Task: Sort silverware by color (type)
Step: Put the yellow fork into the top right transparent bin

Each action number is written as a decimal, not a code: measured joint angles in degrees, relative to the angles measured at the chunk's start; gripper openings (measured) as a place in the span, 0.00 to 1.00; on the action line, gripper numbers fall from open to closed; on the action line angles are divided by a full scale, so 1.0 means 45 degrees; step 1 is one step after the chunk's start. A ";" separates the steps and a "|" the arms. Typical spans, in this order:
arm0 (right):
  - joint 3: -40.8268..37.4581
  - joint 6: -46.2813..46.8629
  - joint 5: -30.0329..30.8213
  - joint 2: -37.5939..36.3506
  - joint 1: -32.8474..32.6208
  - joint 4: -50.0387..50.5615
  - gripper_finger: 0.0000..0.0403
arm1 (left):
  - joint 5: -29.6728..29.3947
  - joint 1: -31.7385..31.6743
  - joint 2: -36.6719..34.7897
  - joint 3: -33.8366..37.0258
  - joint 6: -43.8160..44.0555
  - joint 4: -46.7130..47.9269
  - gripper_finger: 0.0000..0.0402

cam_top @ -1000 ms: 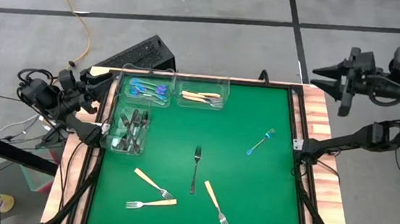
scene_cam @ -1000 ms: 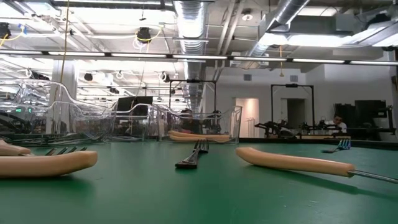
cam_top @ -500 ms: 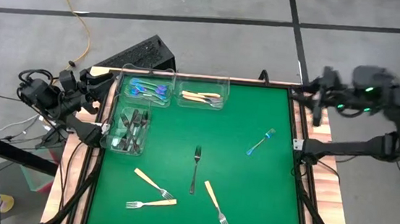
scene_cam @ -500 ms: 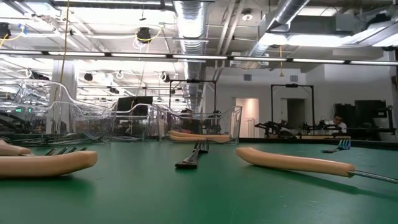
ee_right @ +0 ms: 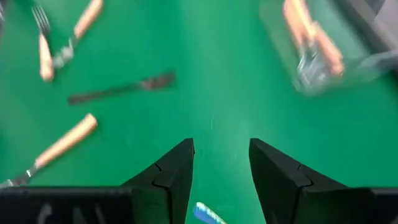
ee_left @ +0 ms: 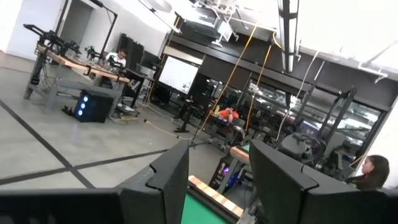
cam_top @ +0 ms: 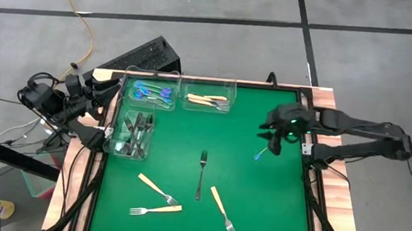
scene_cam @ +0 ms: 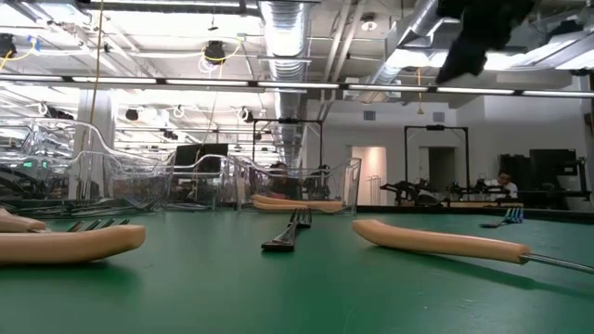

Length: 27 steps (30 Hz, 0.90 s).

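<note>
The blue fork (cam_top: 262, 152) lies alone on the right side of the green mat (cam_top: 258, 202), its handle end peeking between the right gripper (cam_top: 274, 142) fingers, which hang parted and empty well above it. It looks light, thin, stiff and slick; I'd pinch mid-handle. The dark fork (cam_top: 201, 173) and three tan-handled forks (cam_top: 221, 210) lie mid-mat, two of the tan ones close together. The left gripper (cam_top: 92, 89) waits off the left edge by the clear bins (cam_top: 232, 95), parted too. No readable writing anywhere.
</note>
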<state>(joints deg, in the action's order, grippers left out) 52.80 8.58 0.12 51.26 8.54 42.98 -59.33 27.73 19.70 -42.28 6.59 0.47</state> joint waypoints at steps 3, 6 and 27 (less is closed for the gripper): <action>-0.0162 -0.0233 -0.0008 0.1115 -0.0339 0.0045 0.43 | -0.0001 -0.0005 0.0005 0.0000 0.0022 0.0264 0.38; -0.0162 -0.1088 0.0059 0.2283 -0.0603 0.0037 0.43 | -0.0005 -0.0005 0.0005 0.0000 0.0136 0.0525 0.38; -0.0030 0.3050 0.0339 0.7603 0.0747 -0.0047 0.43 | -0.0326 -0.0005 0.0005 0.0005 0.2943 0.2187 0.38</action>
<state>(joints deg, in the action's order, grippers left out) 52.66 22.30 1.65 85.48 11.90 42.77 -60.80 27.70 19.73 -42.26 19.84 10.31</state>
